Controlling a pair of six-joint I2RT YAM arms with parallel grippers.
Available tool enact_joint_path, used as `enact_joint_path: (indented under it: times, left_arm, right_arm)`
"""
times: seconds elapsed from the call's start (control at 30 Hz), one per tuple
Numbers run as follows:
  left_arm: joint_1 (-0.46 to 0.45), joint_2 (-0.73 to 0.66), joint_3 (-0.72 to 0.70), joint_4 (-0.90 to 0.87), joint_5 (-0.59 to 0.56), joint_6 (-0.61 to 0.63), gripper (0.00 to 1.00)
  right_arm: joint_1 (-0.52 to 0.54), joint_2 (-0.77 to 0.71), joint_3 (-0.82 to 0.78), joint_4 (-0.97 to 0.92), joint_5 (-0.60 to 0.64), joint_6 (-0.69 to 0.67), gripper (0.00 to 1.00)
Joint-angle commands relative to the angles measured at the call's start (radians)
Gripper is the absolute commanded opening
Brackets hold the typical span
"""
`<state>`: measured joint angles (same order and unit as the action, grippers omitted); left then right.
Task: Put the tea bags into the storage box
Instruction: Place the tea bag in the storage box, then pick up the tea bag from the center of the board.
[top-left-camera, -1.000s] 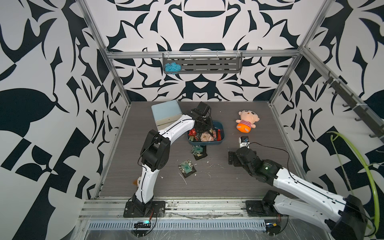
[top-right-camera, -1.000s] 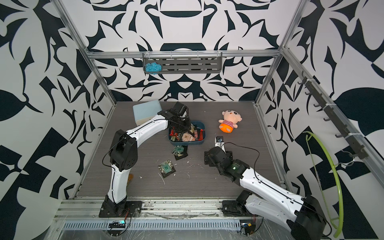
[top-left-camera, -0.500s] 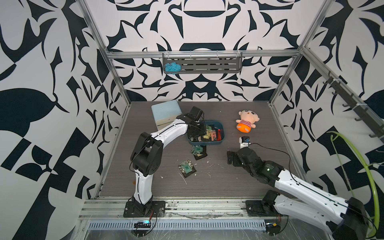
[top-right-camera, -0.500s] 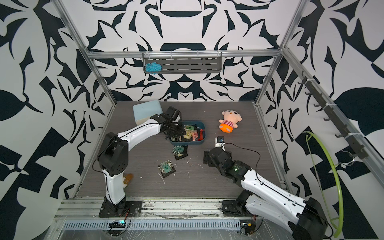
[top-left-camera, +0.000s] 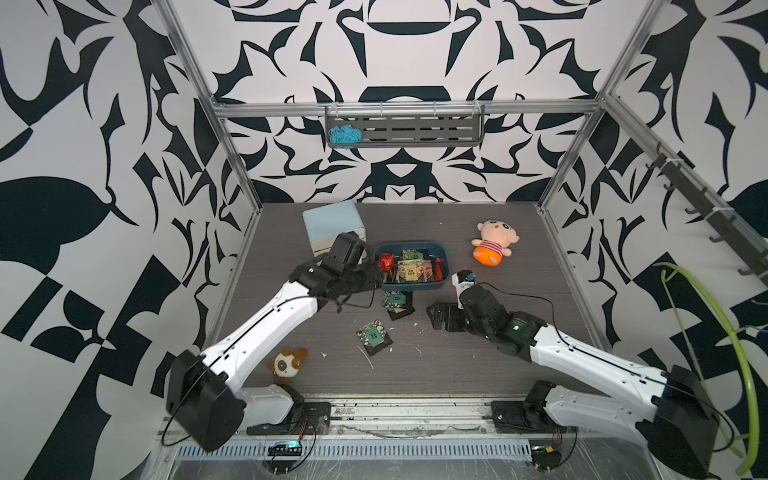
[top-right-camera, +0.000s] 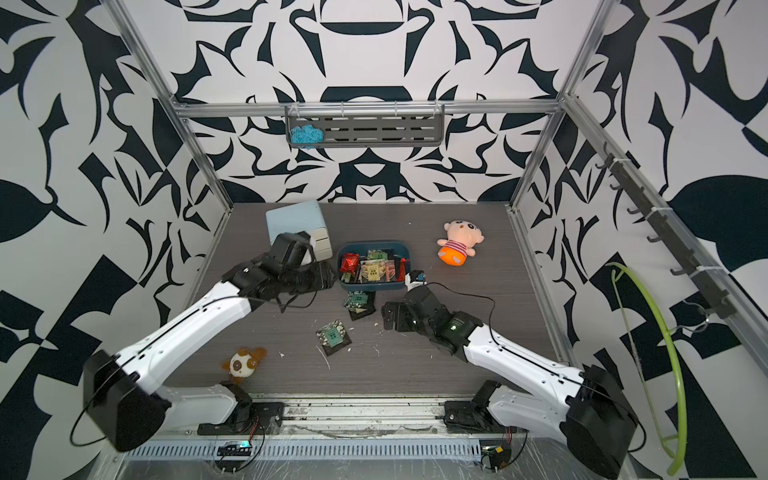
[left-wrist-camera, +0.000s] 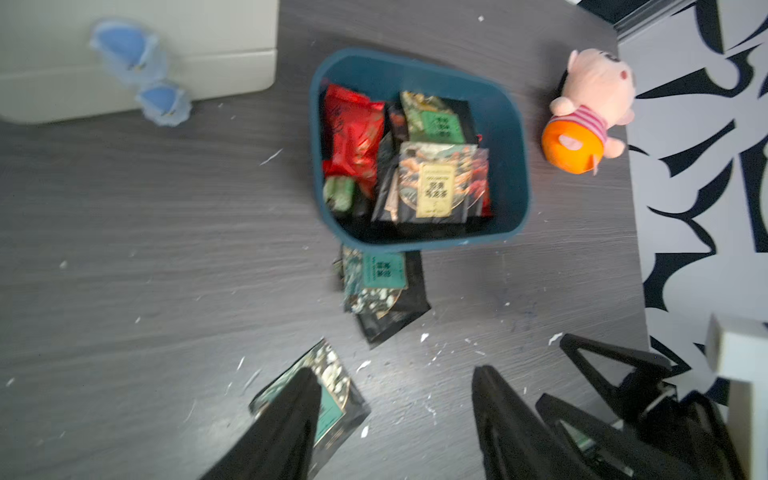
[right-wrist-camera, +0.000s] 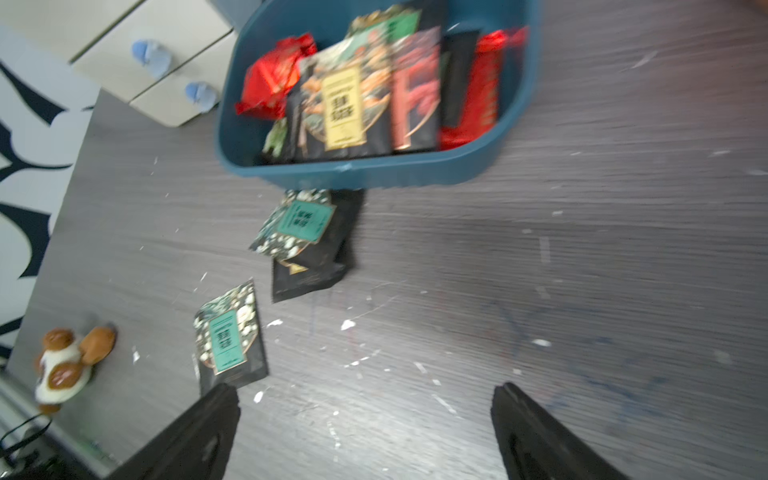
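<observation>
Top views, both: your left arm (top-left-camera: 270, 316) is raised by the left end of the box (top-left-camera: 415, 246), left gripper (top-left-camera: 371, 279) partly open, empty. Right arm (top-left-camera: 582, 353) lies low, right gripper (top-left-camera: 434, 316) wide open, empty. Most tea bags (top-left-camera: 411, 270) sit in the box; loose tea bags (top-left-camera: 395, 300) lie on the table (top-left-camera: 478, 374) in front of it.

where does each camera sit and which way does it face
Top views: high above the front edge, looking down at the table; left arm, right arm whole.
Left wrist: above the table, facing the box; left claw, right claw beyond.
Right wrist: low, facing the box; right claw.
All share: box, loose tea bags.
</observation>
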<state>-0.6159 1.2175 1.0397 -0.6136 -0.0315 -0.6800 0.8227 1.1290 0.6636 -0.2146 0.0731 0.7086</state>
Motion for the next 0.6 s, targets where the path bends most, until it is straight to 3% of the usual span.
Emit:
enact_joint_path:
  times: [0.0,0.2,0.43,0.47,0.57]
  left_arm:
    - [0.006,-0.085,-0.129,-0.042,-0.028,-0.056,0.65]
    - [0.004,-0.173,-0.33,0.041,0.066,-0.161,0.64]
    - [0.005,-0.179,-0.438,0.095,0.089,-0.221,0.62]
    - [0.004,-0.176,-0.45,0.111,0.094,-0.228,0.62]
    - [0.004,-0.163,-0.475,0.142,0.101,-0.246,0.6]
  right_arm:
    - [0.056,0.082,0.085,0.065,-0.047,0.013,0.96]
    - [0.15,0.279,0.143,0.152,-0.076,0.058,0.89]
    - [0.207,0.523,0.268,0.153,-0.118,0.096,0.65]
    - [0.212,0.554,0.29,0.149,-0.125,0.096,0.57]
    - [0.218,0.621,0.348,0.139,-0.146,0.096,0.46]
